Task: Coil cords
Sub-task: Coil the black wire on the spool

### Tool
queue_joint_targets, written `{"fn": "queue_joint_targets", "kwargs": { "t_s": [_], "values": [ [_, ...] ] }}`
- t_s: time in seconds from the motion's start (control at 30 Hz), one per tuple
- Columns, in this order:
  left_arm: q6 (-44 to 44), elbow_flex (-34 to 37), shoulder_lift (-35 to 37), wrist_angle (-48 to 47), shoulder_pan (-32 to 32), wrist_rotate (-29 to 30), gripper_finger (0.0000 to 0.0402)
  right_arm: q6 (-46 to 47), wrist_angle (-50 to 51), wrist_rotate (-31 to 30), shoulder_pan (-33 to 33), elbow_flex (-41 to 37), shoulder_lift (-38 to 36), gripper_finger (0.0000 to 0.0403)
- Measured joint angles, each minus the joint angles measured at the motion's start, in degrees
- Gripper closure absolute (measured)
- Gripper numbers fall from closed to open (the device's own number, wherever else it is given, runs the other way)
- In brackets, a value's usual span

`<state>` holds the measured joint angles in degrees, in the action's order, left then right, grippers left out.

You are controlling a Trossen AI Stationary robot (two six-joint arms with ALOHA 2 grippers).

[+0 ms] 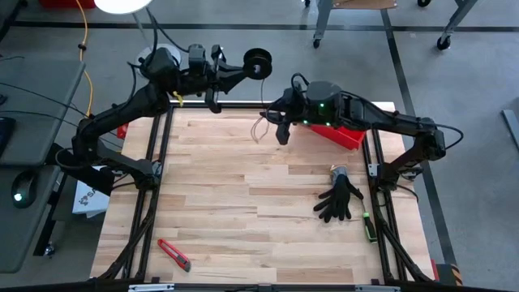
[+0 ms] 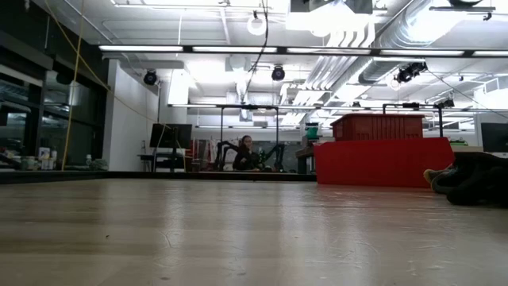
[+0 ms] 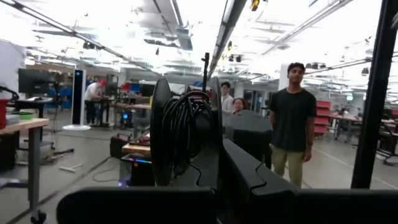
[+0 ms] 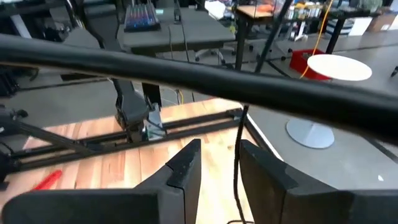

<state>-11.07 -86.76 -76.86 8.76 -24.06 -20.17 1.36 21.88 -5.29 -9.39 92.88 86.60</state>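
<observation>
A small black spool (image 1: 258, 62) wound with dark cord (image 3: 183, 134) hangs in the air just beyond the table's far edge, at the tip of my left gripper (image 1: 243, 71), which is shut on it. Thin brownish cord (image 1: 259, 127) dangles in loose loops over the far part of the table beside my right gripper (image 1: 281, 130). In the right wrist view a strand of that cord (image 4: 237, 155) runs between the open fingers of my right gripper (image 4: 221, 171). My left gripper holds the spool from the table's left side, fingers about level. One finger (image 3: 249, 171) runs up to the spool's flange (image 3: 216, 124); the spool hides the exact place of hold. The spool is lifted clear, flanges upright. My right gripper's fingers (image 4: 264, 171) stand either side of the strand; whether they touch it, I cannot tell.
A red bin (image 1: 346, 135) stands at the far right under the right arm. A black glove (image 1: 339, 199) lies at the right, a red utility knife (image 1: 174, 254) near the front left. Black frame rails (image 1: 158, 162) border the wooden table. People stand in the room beyond.
</observation>
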Motion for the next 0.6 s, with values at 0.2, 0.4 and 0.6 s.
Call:
{"fn": "queue_joint_targets", "kwargs": {
  "t_s": [0.2, 0.4, 0.6],
  "values": [
    [-1.2, 0.0, 0.1, 0.1, 0.8, 0.8, 0.0401, -1.8, -0.3, 0.4, -0.5, 0.0, 0.1, 0.0304],
    [-3.7, 0.0, 0.2, 0.2, 2.2, -1.2, 0.0401, -4.3, -1.3, 2.7, -0.5, 0.0, 0.1, 0.0304],
    [-3.9, 0.0, 0.4, 0.1, 2.1, -1.0, 0.0401, -5.0, -3.3, 4.8, -0.3, 0.0, 0.1, 0.0305]
  ]
}}
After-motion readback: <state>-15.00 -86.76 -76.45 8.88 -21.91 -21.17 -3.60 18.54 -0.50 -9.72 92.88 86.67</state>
